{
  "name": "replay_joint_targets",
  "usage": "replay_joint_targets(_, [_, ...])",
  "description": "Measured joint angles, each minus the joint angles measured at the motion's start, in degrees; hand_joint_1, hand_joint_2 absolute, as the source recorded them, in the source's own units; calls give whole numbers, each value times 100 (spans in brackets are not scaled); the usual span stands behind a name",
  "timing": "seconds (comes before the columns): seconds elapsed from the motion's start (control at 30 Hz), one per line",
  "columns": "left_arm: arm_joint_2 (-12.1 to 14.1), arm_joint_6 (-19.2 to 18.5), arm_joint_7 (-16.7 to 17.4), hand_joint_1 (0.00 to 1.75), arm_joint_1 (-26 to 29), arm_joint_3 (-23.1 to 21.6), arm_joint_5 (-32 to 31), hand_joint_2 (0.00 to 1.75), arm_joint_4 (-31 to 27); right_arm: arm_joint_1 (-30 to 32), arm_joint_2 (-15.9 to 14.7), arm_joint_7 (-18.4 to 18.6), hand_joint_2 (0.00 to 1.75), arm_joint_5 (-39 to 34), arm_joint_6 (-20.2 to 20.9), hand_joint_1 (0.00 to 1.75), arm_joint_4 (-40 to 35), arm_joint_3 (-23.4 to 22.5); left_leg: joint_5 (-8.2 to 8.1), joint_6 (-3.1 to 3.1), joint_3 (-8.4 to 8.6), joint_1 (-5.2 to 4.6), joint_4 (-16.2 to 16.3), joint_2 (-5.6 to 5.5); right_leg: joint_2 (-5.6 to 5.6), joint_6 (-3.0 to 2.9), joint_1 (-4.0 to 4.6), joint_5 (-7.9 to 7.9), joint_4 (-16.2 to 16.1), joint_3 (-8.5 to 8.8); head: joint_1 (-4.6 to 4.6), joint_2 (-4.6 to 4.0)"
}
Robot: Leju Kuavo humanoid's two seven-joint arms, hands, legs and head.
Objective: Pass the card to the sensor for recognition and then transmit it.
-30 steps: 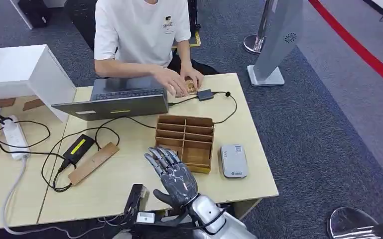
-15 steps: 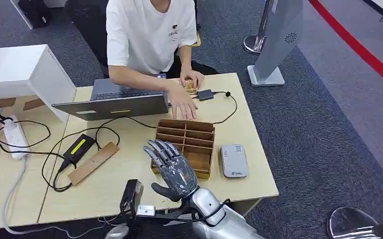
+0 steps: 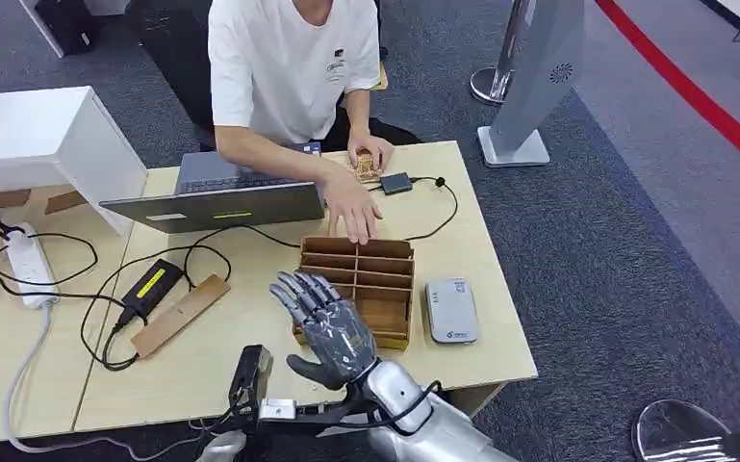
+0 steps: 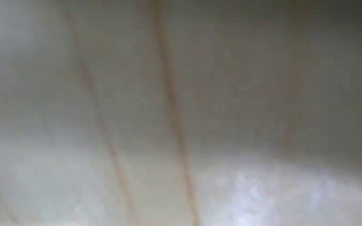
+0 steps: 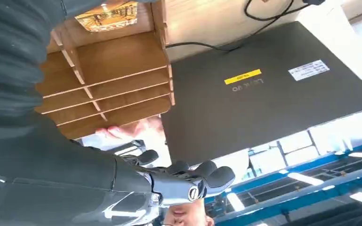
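Although the table [image 3: 250, 337] carried a good deal, the business lay at its middle: a laptop [image 3: 216, 204] stood at about ten o'clock from the centre, a wooden divided box [image 3: 366, 265] sat in the centre, and a small grey sensor [image 3: 451, 311] lay just beside the box at three o'clock. The right hand [image 3: 325, 322] hung above the box's near left corner, fingers spread and holding nothing. A person's hand [image 3: 351, 214] rested at the box's far edge, at twelve o'clock. In the right wrist view a card [image 5: 107, 16] with a printed face lay in one end compartment of the box, partly behind the robot's own arm. To do this step well, I judge, the hand would need to settle over that compartment, pinch the card by its free edge without catching a divider, and lift it straight up before carrying it towards the sensor at three o'clock. Which compartment held the card could not be made out from the head view, where the hand covered part of the box. The left wrist view was a blur, so the left hand's state could not be told.
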Motion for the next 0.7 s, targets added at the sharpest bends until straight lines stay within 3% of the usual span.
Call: replay_joint_targets(0.7, [0, 37, -74, 0, -33, 74, 15, 175, 116, -67, 22, 0, 175, -76, 48, 0, 92, 81, 6, -3, 6, 0, -9, 1, 1, -4, 0, 4, 1, 0, -2, 0])
